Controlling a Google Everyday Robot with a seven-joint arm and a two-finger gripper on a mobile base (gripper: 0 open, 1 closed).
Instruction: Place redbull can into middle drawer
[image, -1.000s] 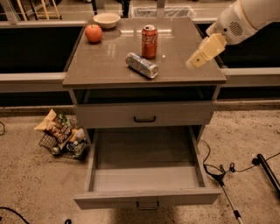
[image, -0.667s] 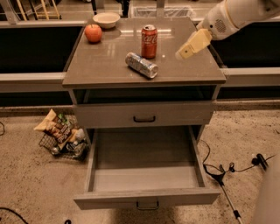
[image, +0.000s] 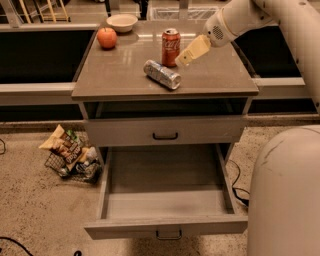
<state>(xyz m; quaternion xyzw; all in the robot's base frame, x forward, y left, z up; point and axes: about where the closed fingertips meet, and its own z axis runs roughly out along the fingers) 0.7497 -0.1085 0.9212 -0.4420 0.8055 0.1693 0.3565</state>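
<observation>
The gripper (image: 184, 58) hangs low over the cabinet top (image: 120, 80), its pale tips angled down and to the left. Whether the jaws are open or closed I cannot tell, but nothing is held in them.

Just below and left of the tips lies the redbull can (image: 162, 74), on its side and slanted across the top. Just beside the tips, behind them, stands the Coca-Cola can (image: 171, 40), upright and close enough to be knocked.

The step in hand looks like the reach for the grasp. To do it well, the jaws should straddle the narrow body across its long axis, coming straight down, since a sideways nudge would probably set it rolling. Keeping clear of the red can matters too.

Further left of the jaws sit an apple (image: 107, 37) and a white bowl (image: 122, 22), whose contents are hidden. Well below the jaws, under a shut upper drawer (image: 125, 134), the middle drawer (image: 165, 172) is pulled out and holds nothing. Down to the left, a wire basket (image: 55, 162) on the floor holds snack packets.
</observation>
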